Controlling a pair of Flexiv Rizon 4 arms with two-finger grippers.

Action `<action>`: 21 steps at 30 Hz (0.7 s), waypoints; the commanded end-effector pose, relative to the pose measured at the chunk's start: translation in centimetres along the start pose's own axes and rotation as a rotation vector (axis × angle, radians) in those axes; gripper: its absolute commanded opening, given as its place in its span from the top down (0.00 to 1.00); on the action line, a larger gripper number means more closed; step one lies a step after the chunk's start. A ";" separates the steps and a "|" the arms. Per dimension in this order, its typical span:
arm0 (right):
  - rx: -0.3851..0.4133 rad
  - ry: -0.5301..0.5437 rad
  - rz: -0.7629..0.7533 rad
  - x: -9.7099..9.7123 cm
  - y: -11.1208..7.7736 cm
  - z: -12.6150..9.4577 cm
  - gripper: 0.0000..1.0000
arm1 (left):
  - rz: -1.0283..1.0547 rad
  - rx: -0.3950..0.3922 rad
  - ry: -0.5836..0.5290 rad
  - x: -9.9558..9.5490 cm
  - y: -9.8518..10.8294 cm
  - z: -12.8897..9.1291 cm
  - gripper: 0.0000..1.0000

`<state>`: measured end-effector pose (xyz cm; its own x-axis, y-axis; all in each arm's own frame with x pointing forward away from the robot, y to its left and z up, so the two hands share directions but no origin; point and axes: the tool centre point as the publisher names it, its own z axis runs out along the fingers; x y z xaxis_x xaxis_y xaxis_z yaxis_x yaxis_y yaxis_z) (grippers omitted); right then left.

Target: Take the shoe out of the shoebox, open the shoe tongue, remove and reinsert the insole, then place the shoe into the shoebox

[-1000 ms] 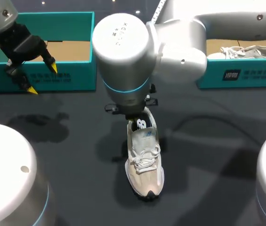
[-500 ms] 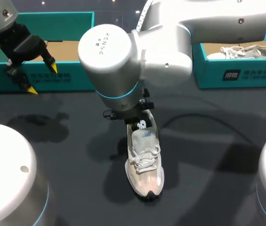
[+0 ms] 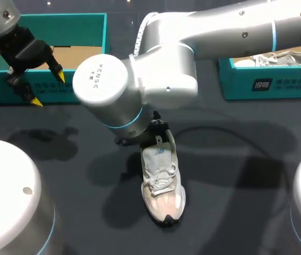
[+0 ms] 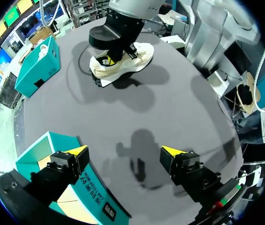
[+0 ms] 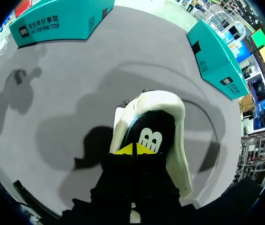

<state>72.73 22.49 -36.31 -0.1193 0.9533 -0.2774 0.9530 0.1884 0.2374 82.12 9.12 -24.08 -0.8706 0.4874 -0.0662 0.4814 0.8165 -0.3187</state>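
Observation:
A beige sneaker (image 3: 164,180) lies on the dark table, toe toward me, with its white laces tied. In the head view my right arm's wrist (image 3: 108,90) hangs over its heel and hides the fingers. In the right wrist view my right gripper (image 5: 132,149) is shut, tips together down in the shoe's opening against the black insole (image 5: 153,133) with a white logo. I cannot tell if it pinches the insole. My left gripper (image 3: 48,89) stands open in front of the empty teal shoebox (image 3: 81,32). In the left wrist view the left gripper (image 4: 125,152) has nothing between its fingers, and the sneaker (image 4: 123,61) lies far ahead.
A second teal shoebox (image 3: 257,79) at the back right holds another pale sneaker (image 3: 278,57). Bare dark tabletop surrounds the shoe on all sides. Two white robot bases (image 3: 7,196) stand at the near corners.
My right arm's big wrist joint has swung to the left above the shoe's heel, and the shoe has turned slightly. The left arm has kept still.

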 end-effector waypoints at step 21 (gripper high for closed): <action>-0.008 -0.066 0.364 -1.7 -0.9 0.4 1.00 | 0.001 -0.002 0.002 0.0 0.0 0.0 0.00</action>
<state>73.01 21.47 -37.29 -0.1022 0.9267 -0.3617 0.9606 0.1864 0.2060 82.12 9.12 -24.09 -0.8707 0.4874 -0.0663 0.4813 0.8165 -0.3188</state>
